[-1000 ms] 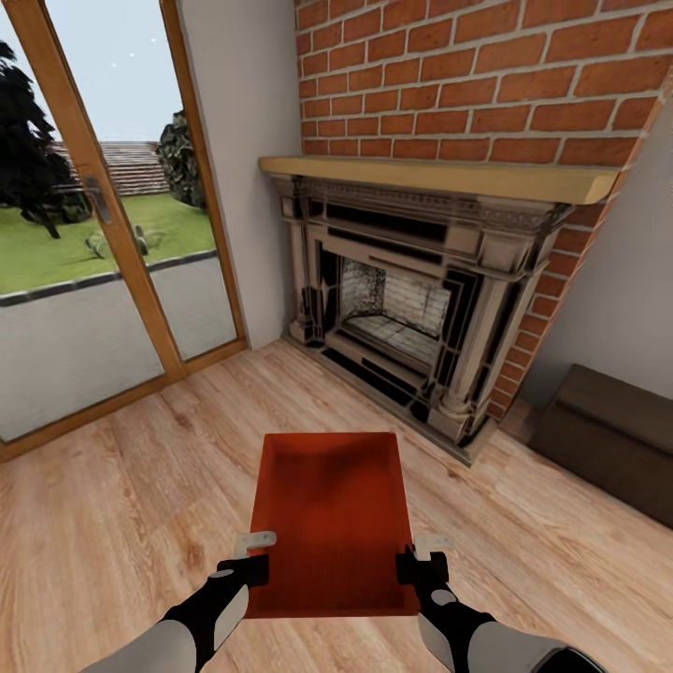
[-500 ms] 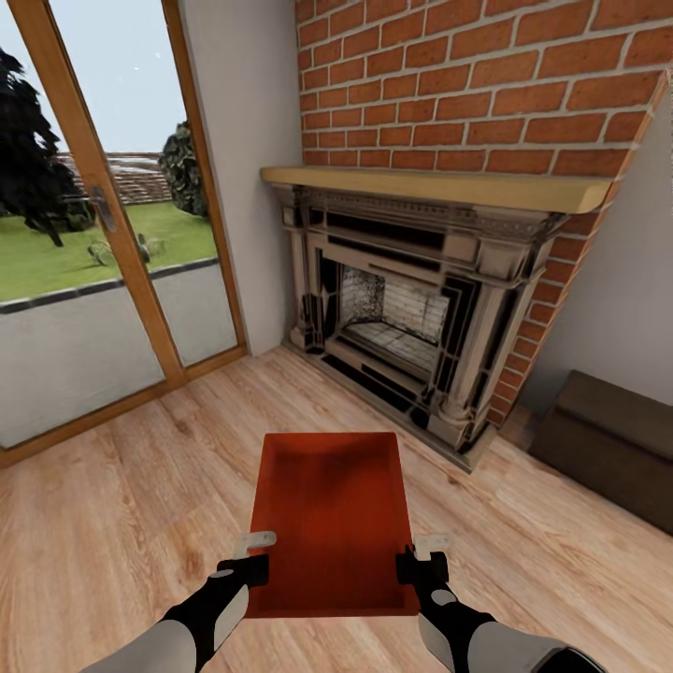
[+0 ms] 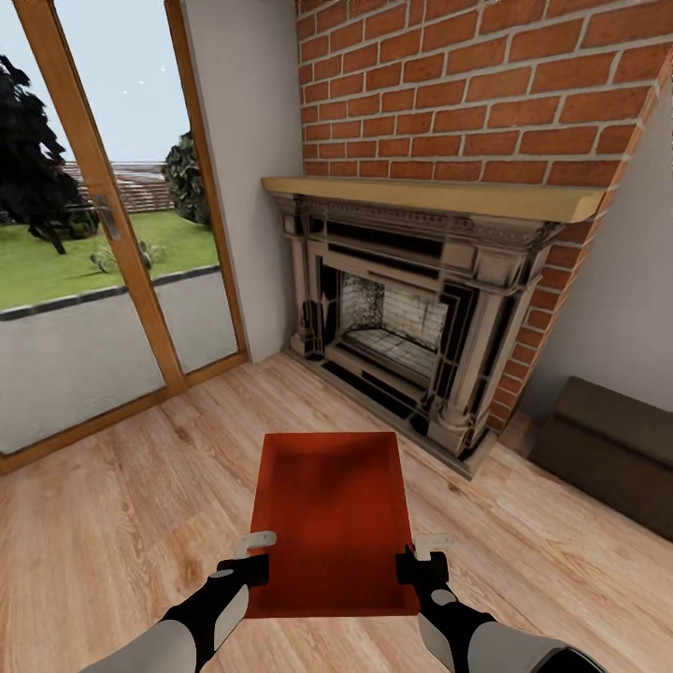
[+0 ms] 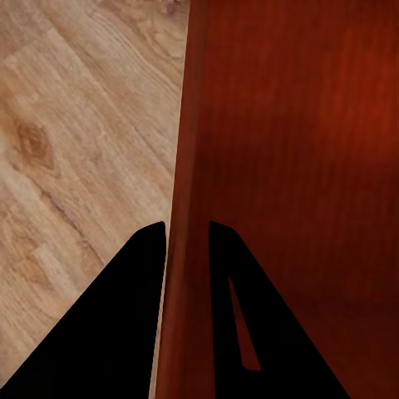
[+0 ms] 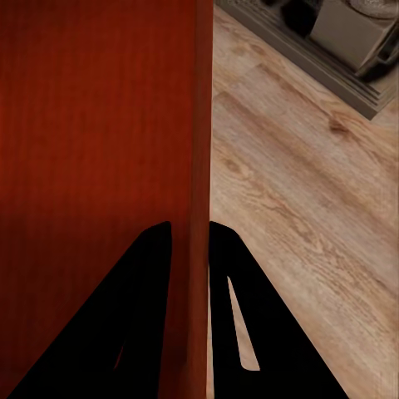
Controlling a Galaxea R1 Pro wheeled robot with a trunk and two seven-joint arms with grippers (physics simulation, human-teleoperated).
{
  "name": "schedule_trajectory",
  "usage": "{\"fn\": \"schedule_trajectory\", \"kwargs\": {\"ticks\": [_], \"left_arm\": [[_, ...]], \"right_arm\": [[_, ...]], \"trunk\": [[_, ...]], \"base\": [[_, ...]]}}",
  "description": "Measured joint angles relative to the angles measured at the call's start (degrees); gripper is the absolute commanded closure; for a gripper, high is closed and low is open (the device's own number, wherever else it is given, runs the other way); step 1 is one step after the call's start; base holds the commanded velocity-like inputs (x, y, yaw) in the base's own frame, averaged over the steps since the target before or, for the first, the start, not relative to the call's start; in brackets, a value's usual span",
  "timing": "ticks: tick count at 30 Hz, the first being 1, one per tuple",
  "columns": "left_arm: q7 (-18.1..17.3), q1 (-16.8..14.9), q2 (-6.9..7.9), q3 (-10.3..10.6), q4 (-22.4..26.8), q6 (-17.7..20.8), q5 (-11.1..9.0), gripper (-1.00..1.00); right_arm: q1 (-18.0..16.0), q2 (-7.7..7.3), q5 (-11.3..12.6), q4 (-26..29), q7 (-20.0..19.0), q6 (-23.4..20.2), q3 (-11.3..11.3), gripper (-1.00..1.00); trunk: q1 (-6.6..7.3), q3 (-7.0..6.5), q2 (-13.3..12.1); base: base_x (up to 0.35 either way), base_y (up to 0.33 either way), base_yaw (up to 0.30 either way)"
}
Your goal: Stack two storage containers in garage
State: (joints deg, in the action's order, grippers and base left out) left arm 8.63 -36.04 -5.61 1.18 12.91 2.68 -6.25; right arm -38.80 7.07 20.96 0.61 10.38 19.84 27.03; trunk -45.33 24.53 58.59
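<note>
Nearest to the robot, the left gripper [image 3: 250, 558] is closed on the left wall of the storage container [image 3: 332, 519], close to its near corner, and the right gripper [image 3: 419, 557] is closed on the right wall in the same way. In the left wrist view the two dark fingers [image 4: 116, 324] sit one on each side of the thin red-orange wall, and the right wrist view shows the same: one finger [image 5: 241, 324] is outside the wall and the other is inside the bin. The container is carried in front of the robot, level, with its open top facing up, above the wood-plank floor [image 3: 112, 505]. Its long side points away from the robot. Beyond it stands the dark ornate fireplace [image 3: 411, 308] with a light wooden mantel, and the red-brick chimney [image 3: 467, 93] rises above. On the right, near the wall, there is a dark brown low bench [image 3: 608, 449]. On the left are the wood-framed glass doors [image 3: 103, 224], with grass and trees behind them.
</note>
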Motion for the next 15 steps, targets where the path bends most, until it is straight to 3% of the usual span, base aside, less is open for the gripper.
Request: {"fn": "schedule_trajectory", "kwargs": {"ticks": [15], "left_arm": [[0.0,0.0,0.0,0.0,0.0,0.0,0.0,1.0]], "right_arm": [[0.0,0.0,0.0,0.0,0.0,0.0,0.0,1.0]], "trunk": [[0.0,-1.39,0.0]], "base": [[0.0,0.0,0.0]]}}
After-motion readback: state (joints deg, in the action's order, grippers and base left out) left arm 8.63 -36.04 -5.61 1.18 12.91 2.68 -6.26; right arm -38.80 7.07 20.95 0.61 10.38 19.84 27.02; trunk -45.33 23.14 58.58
